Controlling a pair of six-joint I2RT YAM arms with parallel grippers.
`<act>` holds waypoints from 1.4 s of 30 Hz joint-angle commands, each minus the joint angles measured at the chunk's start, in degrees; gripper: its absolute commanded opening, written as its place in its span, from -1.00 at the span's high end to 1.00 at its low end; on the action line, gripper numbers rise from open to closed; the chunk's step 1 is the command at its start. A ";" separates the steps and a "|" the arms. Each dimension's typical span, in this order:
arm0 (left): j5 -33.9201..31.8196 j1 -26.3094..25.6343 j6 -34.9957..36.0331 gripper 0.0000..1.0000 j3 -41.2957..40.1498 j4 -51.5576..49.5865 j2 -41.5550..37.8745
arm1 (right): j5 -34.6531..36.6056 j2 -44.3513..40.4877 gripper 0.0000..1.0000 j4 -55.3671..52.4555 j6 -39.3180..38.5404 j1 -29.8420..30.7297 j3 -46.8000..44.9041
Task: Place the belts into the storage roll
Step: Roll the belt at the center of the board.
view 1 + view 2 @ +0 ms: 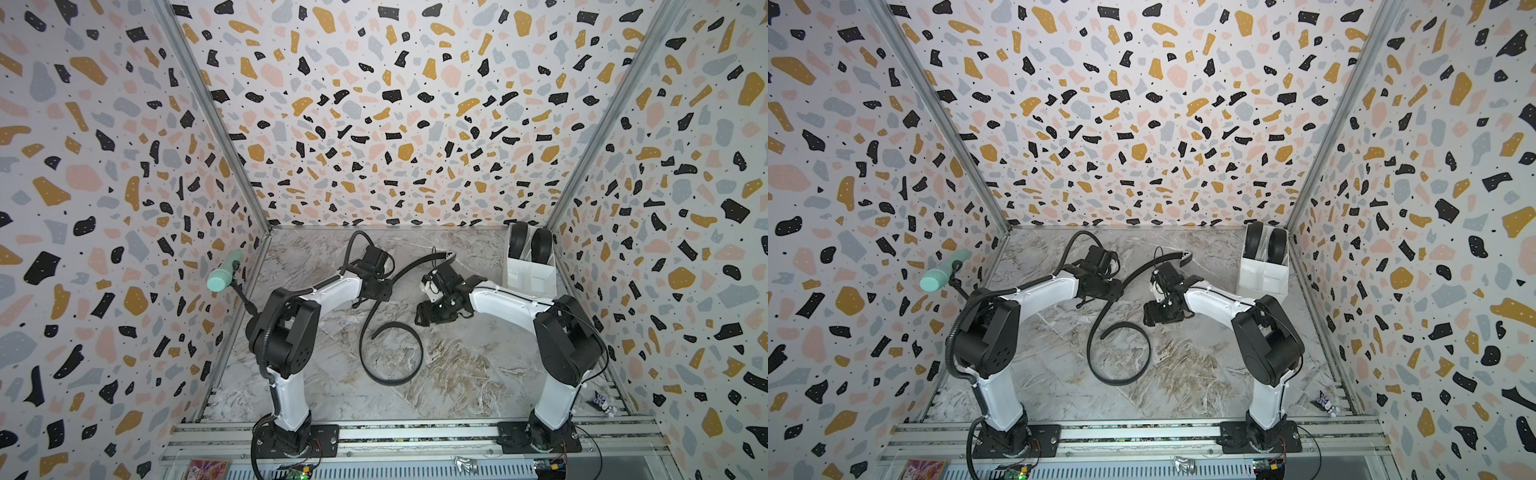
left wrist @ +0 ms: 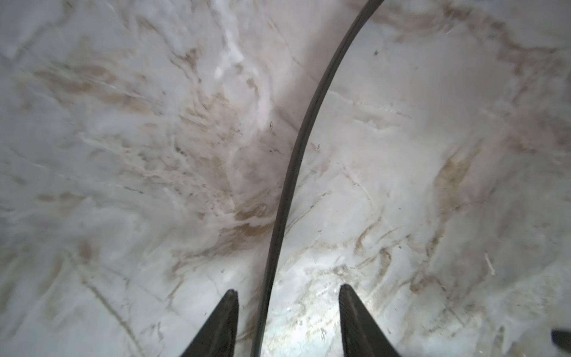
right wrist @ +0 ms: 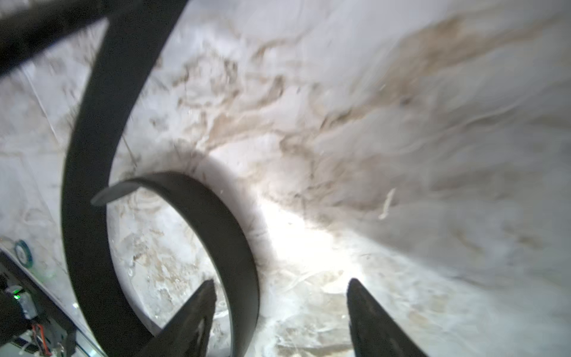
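One black belt (image 1: 368, 332) lies loose on the marble table in both top views, running from its buckle end (image 1: 446, 255) forward into a wide open curl (image 1: 1121, 380). My left gripper (image 1: 372, 297) is over its middle stretch. In the left wrist view that gripper (image 2: 287, 290) is open, with the belt (image 2: 296, 154) edge-on between the fingers, near one finger and not clamped. My right gripper (image 1: 424, 318) is open too. In the right wrist view that gripper (image 3: 281, 282) has the curled belt (image 3: 228, 235) passing loosely between its fingers. The white storage roll (image 1: 528, 278) stands at the back right, with two rolled belts (image 1: 530, 243) in its far cells.
A mint-green cylinder (image 1: 224, 274) on a black stand leans out by the left wall. A small figurine (image 1: 604, 405) lies at the front right corner. An aluminium rail (image 1: 415, 432) carrying both arm bases runs along the front. Patterned walls close in three sides.
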 commanded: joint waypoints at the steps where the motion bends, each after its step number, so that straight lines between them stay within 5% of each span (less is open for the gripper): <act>1: -1.73 -0.13 -0.18 -0.03 -2.84 -2.27 -5.34 | 0.56 0.23 -0.53 -4.57 -3.45 -2.61 7.49; 9: -4.38 -3.56 -0.62 -0.20 -11.56 -5.33 -14.89 | 5.51 17.38 -0.87 -7.77 -5.64 -4.25 32.73; 18: -2.64 -10.18 -9.06 -0.42 -17.13 -0.19 -20.09 | 16.04 42.09 -1.00 -14.94 -12.35 -4.18 69.88; 24: -2.73 -10.81 -9.33 -0.46 -18.48 0.23 -19.85 | 18.08 42.94 -1.00 -5.92 -16.74 -5.73 63.97; 30: -3.65 -10.81 -8.28 -0.46 -18.04 -0.59 -19.40 | 21.29 42.33 -1.00 -12.25 -19.96 -6.96 63.21; 42: -3.21 -13.18 -5.47 -0.51 -14.70 -3.38 -16.95 | 21.15 23.70 -1.00 -16.96 -16.78 -4.98 35.22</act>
